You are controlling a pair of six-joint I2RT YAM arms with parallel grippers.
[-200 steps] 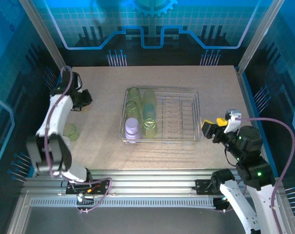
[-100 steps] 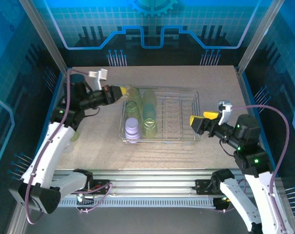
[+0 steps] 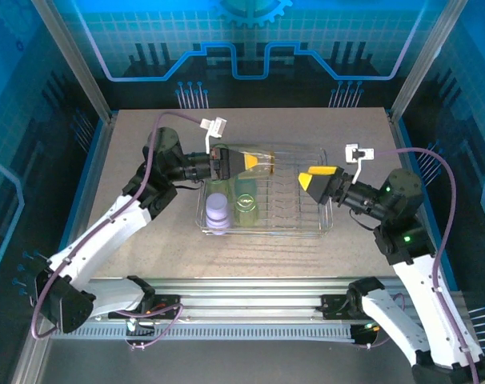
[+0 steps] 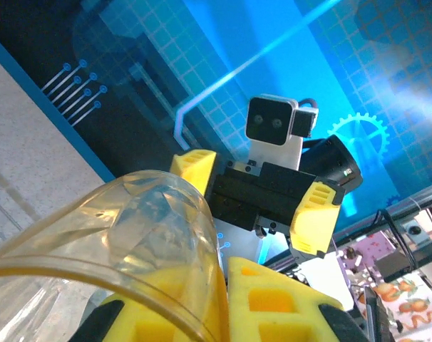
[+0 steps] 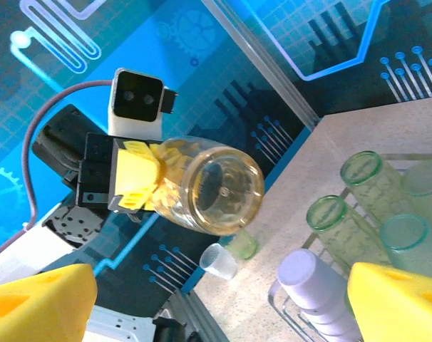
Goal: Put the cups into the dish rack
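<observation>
My left gripper [image 3: 250, 161] is shut on the rim wall of a translucent tan cup [image 3: 266, 162], held on its side above the dish rack [image 3: 306, 232]. In the left wrist view the cup [image 4: 130, 242] sits between the yellow fingers [image 4: 273, 299]. My right gripper [image 3: 316, 182] stands open over the rack's right end, facing the cup [image 5: 219, 187], apart from it. In the rack lie a lavender cup [image 3: 217, 212], a green cup [image 3: 245, 208], two more green ones [image 5: 360, 171] [image 5: 326, 214] and a teal one [image 5: 408, 235].
Two cups stand on the table left of the rack: a pale clear one [image 5: 217, 260] and a green one [image 5: 243, 246]. The rack's right half holds bare wires [image 3: 294, 200]. Frame posts and blue walls close in the table's sides and back.
My left arm swung from the table's left side to above the rack, carrying the tan cup. My right gripper moved left and up toward it, and its jaws spread wider.
</observation>
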